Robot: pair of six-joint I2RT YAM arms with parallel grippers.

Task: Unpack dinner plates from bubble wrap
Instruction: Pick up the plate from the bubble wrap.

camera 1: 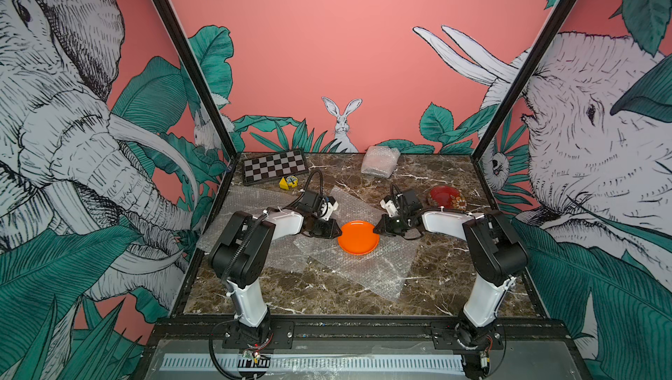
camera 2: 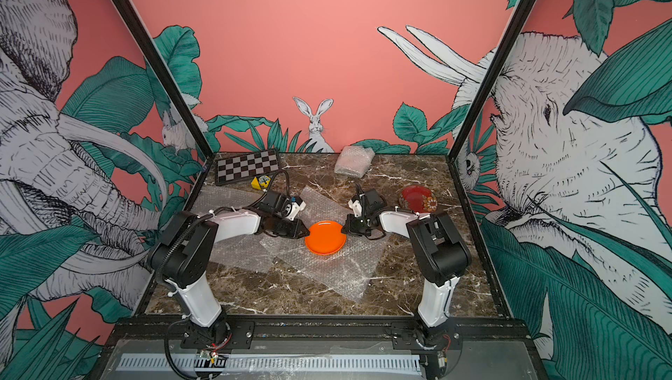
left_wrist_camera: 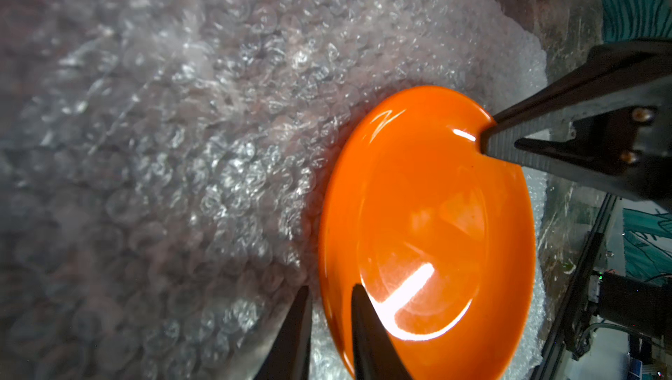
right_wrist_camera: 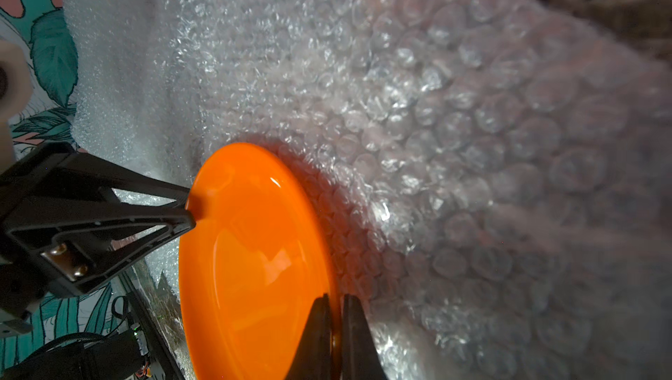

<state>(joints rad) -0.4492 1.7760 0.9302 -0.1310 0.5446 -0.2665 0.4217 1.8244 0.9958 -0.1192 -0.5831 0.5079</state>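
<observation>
Closest to me, the black rail (camera 1: 356, 327) carries both arm bases, and beyond it the marble table (camera 1: 454, 287) runs back to the pink wall. Mid-table I see the orange plate (camera 1: 358, 238) face up on a flat sheet of wrap (camera 1: 367, 276), with a claw at each side. My left claw (camera 1: 339, 230) is at the plate's left rim. On its wrist view the fingers (left_wrist_camera: 371, 341) stand slightly parted, one over the plate's inside and one outside over the wrap, with a sliver of slack beside the rim, so I read that claw as released rather than biting. My right claw (camera 1: 376, 229) is at the opposite rim, and its own wrist view shows the jaws clenched on the plate's edge, the orange lip pinched between them. I cannot tell whether the plate rests on the sheet or hangs just clear of it. A second sheet (camera 1: 236, 196) lies flat under my left arm, just beside the first; whether they overlap I cannot tell. Far right, the red plate (camera 1: 446, 196) with its flower pattern sits bare on the marble, well apart from the orange one. Near the back wall a folded bundle (camera 1: 380, 161) of wrap lies closed, its contents hidden. Back left, a checkered board (camera 1: 274, 167) lies flat with a small yellow block (camera 1: 287, 182) just in front.
</observation>
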